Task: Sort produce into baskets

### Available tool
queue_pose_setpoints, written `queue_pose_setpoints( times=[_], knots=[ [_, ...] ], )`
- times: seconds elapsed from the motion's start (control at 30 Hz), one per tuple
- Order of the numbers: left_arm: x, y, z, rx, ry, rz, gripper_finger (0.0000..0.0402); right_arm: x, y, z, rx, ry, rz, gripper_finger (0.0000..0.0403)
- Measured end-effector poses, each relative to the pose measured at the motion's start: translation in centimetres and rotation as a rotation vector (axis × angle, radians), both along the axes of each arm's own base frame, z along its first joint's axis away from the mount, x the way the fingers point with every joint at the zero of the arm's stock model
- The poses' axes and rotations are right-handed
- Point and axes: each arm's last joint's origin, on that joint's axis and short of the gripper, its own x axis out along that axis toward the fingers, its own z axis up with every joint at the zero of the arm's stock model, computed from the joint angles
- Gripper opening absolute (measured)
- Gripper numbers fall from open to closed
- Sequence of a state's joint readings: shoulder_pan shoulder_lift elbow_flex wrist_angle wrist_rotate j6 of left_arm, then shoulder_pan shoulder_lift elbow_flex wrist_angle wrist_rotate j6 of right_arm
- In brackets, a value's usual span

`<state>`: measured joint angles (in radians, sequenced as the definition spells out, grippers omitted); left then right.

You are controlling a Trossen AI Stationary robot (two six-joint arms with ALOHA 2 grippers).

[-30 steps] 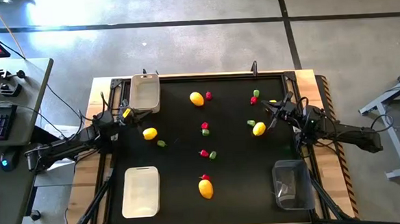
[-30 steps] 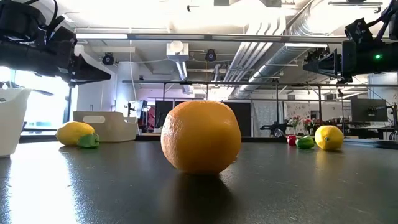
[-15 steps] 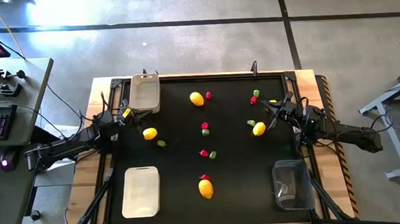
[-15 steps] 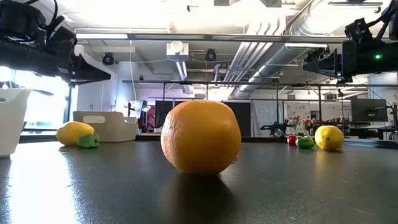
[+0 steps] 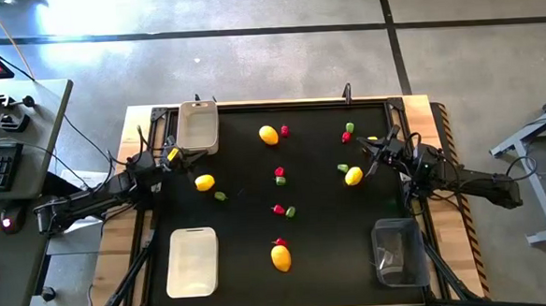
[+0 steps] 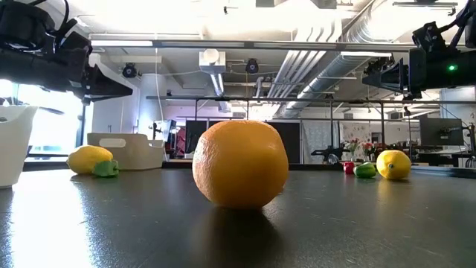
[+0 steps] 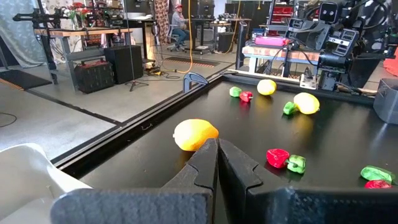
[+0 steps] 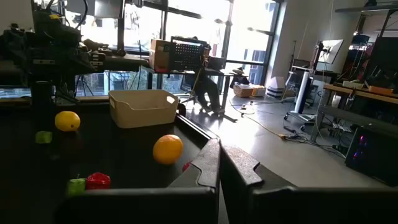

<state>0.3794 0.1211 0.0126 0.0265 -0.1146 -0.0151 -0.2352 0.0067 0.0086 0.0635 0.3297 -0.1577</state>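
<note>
Both arms are waiting at the table's side edges, nothing held: the left gripper (image 5: pixel 181 156) is hovering beside the beige-white tub (image 5: pixel 199 127) with its fingers (image 7: pixel 205 163) pressed together, and the right gripper (image 5: pixel 378 157) is hanging above the right side of the black mat (image 5: pixel 324 235) with fingers (image 8: pixel 211 163) likewise together, just beside a yellow lemon (image 5: pixel 353 176). No piece is in a basket yet, so the sorting is looking unstarted. Going near to far from the front edge: the white tray (image 5: pixel 192 261) is sitting front left and the clear bin (image 5: pixel 397 252) front right, with an orange between them, a red piece touching its far side. Mid-table, red and green pieces are lying in pairs, a second lemon (image 5: pixel 204 183) is resting near the left gripper with a green piece (image 5: pixel 220 196) just beside it, and another orange is sitting toward the far edge with a red bit next to it. For a clean first pick, each gripper is needing to open wide before descending, drop straight over the nearest lemon and close across its short axis, since the ovals are probably rolling easily. Watch the neighbours touching the lemons. Open room is plentiful in the mat's centre; the raised frame (image 7: pixel 140 127) and the tub wall are crowding the left arm, and the clear bin sits toward the front right corner.
</note>
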Motion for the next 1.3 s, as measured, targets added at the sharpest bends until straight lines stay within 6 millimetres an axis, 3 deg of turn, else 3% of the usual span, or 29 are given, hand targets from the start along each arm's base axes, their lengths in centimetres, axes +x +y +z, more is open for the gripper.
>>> queue_pose_setpoints(
  times=[0.4,0.6,1.1,1.3],
  knots=[
    [0.00,0.00,0.00,0.007,0.004,0.000,0.0000,0.00,0.00,0.01,0.000,0.000,0.000,0.0000],
    [-0.07,0.14,0.06,0.142,0.073,0.041,0.0000,0.00,0.00,0.01,0.000,0.000,0.000,0.0000],
    [-0.09,0.18,0.30,0.026,-0.020,0.068,0.0000,0.00,0.00,0.01,0.000,0.000,0.000,0.0000],
    [-0.16,0.30,0.44,0.155,0.044,0.107,0.0000,0.00,0.00,0.00,0.000,0.000,0.000,0.0000]
  ],
)
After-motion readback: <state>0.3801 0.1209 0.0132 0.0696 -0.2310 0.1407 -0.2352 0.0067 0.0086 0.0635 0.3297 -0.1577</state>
